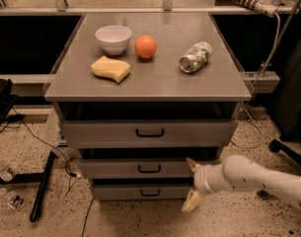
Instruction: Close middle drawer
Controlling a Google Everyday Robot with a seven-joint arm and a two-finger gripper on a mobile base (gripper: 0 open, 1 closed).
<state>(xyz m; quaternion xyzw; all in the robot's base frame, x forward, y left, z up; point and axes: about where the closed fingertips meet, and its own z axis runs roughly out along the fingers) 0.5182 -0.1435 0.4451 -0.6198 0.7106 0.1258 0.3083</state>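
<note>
Camera view: middle drawer (115, 169) sits in centre of stack, below top drawer (105, 132), above bottom drawer (118, 192). Front stands proud of bottom one, dark gap above it, so judged partly out and closing not done. Gripper (191, 183) at drawer's right end, fingers spread, holding nothing. Inward push remains. Finger contact with front unclear. Drawer insides hidden. Arm (261, 179) cut off at right edge.
</note>
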